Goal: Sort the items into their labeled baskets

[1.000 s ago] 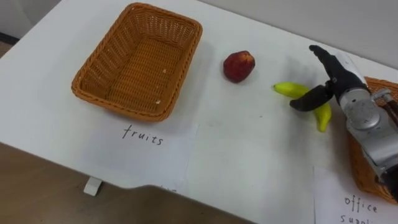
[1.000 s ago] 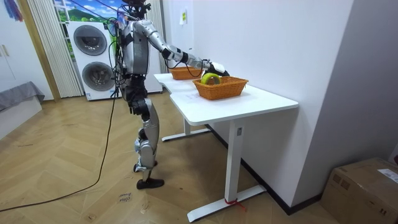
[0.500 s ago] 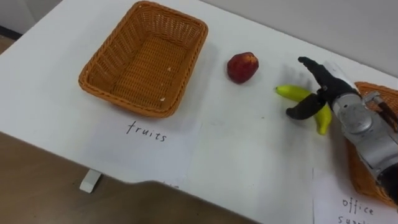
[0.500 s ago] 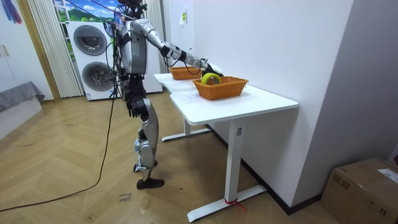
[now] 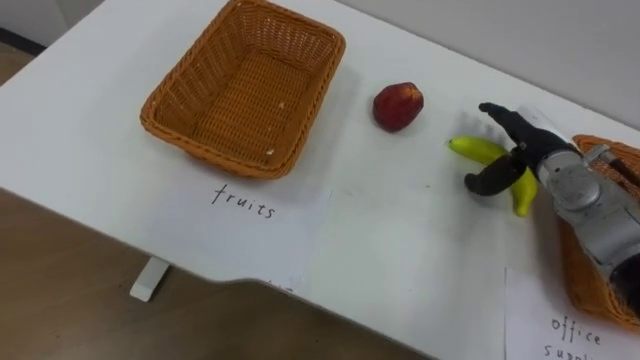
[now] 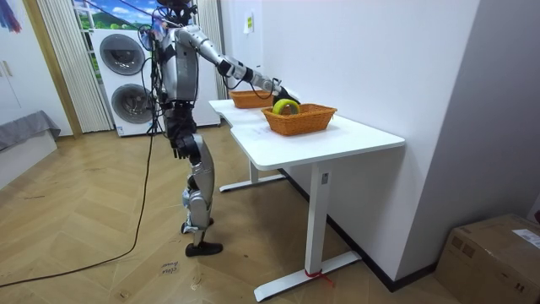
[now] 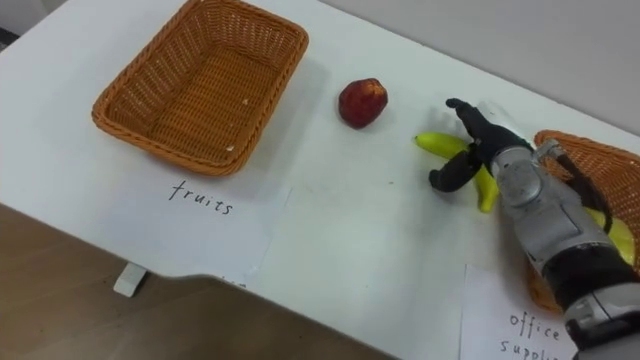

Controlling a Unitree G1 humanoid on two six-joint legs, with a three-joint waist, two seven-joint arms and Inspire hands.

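The 2 eye views look down from the robot's head, close above the desk (image 5: pixel 400 255), side by side. The room view stands far back, seeing the whole desk and robot.

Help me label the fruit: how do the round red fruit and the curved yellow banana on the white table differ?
The round red fruit is compact; the curved yellow banana is long. The fruit lies free; the right hand, open, straddles the banana. The fruit lies nearer the left wicker basket than the banana. Both rest on the white table.
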